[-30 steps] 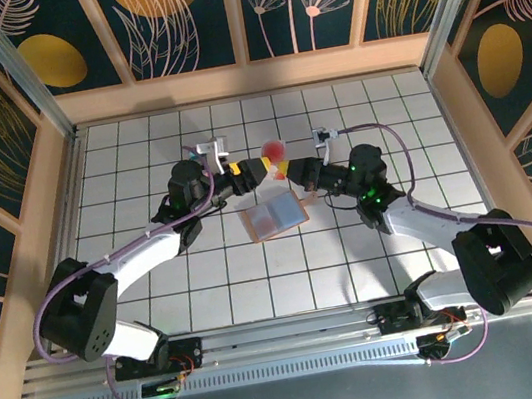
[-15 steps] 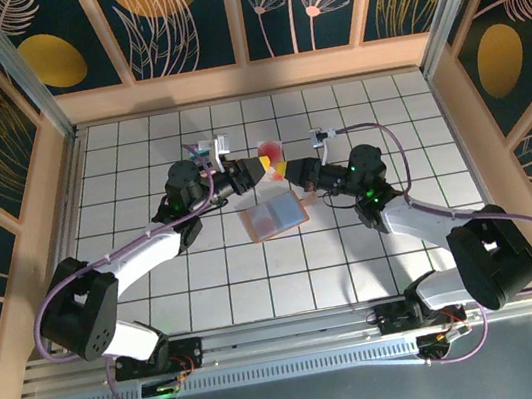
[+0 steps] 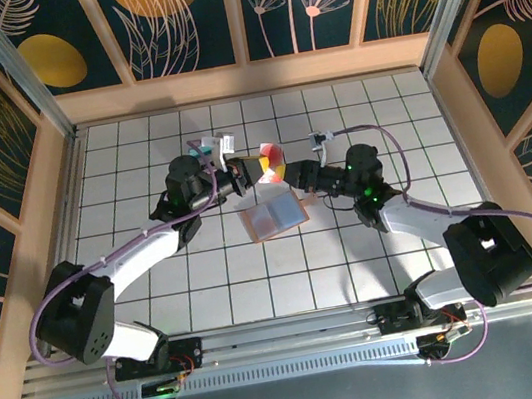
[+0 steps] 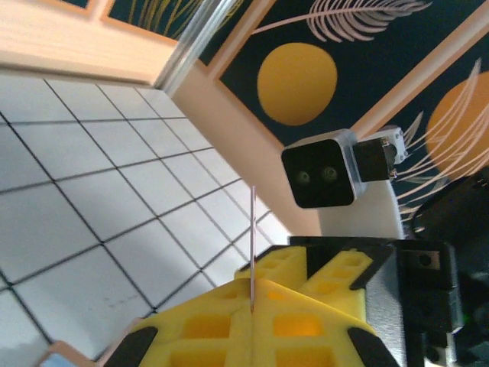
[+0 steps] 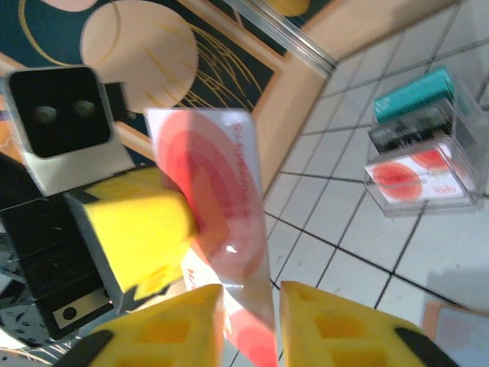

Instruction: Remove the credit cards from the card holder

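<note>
The credit card (image 5: 218,183), judged light, stiff and slick, is pinched by its faces in the left gripper (image 4: 252,294); the right gripper's (image 5: 250,306) hold cannot be told.

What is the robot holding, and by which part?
A red-and-white credit card, clamped at one side edge by the left gripper; its lower end lies inside the open right gripper.

Top external: high behind the bases, looking down on the whole table (image 3: 157,277). Wrist views: close, raised, facing each other. Left sees right arm's camera (image 4: 321,177), right sees left arm's camera (image 5: 57,115). All share red-and-white card (image 3: 266,156) (image 4: 252,245) (image 5: 221,206).
</note>
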